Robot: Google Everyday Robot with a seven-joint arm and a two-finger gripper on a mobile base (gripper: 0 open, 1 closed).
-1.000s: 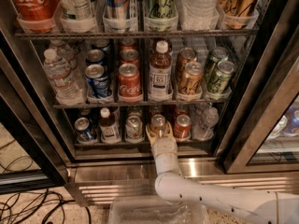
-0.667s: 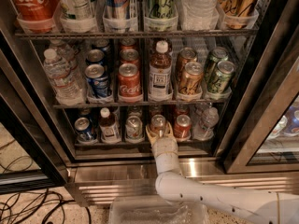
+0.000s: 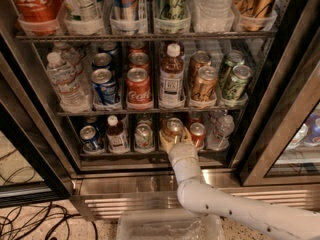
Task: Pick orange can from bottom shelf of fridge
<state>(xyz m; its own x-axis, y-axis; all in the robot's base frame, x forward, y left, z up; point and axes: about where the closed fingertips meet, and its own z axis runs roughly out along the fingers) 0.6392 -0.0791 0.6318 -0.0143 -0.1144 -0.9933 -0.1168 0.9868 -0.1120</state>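
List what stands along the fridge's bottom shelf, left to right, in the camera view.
Blue can → brown bottle with white cap → silver-white can → orange can, held just above the shelf by the gripper → red can → clear water bottle.

The orange can (image 3: 173,125), coppery metal with a shiny silver top, is clasped just above the dark wire shelf (image 3: 125,154) by the gripper (image 3: 174,135), its jaws faced in a matt, pale yellow material. The arm (image 3: 210,200) is cased in smooth white plastic. The fridge (image 3: 125,186) is based in ribbed, dully gleaming steel and fronted with glossy glass.
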